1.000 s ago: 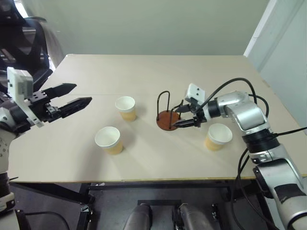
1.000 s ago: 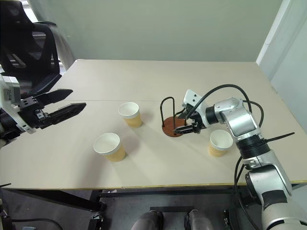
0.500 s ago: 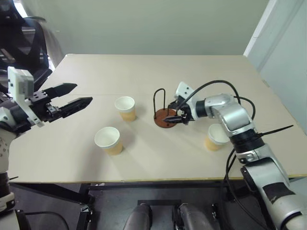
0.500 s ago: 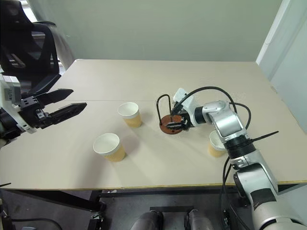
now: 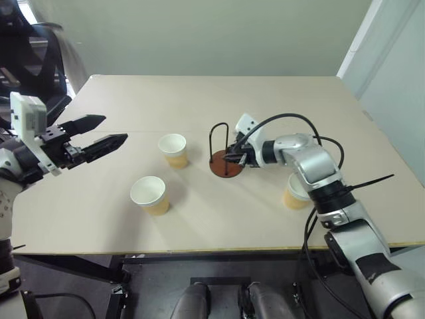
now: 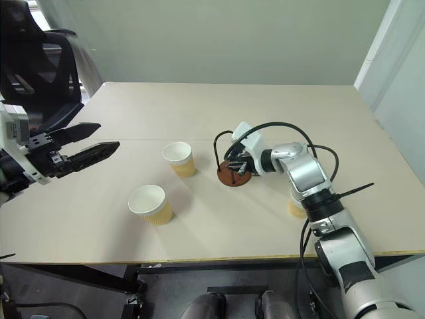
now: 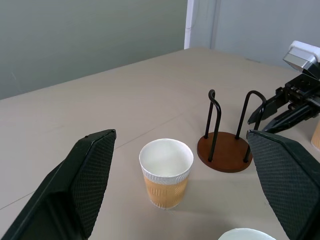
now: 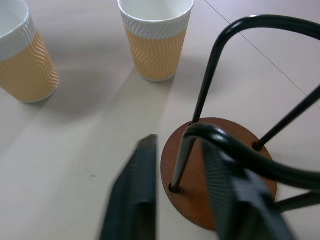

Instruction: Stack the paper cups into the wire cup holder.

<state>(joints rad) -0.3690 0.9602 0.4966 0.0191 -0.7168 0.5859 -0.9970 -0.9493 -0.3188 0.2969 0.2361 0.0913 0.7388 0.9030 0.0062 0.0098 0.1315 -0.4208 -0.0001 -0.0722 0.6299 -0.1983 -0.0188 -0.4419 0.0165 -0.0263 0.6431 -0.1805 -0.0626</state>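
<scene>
Three paper cups (image 5: pixel 172 149) on the table

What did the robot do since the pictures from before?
The right tool moved left and closed on a loop of the wire cup holder, nudging it slightly left. The three paper cups and the open left tool stayed put.
</scene>
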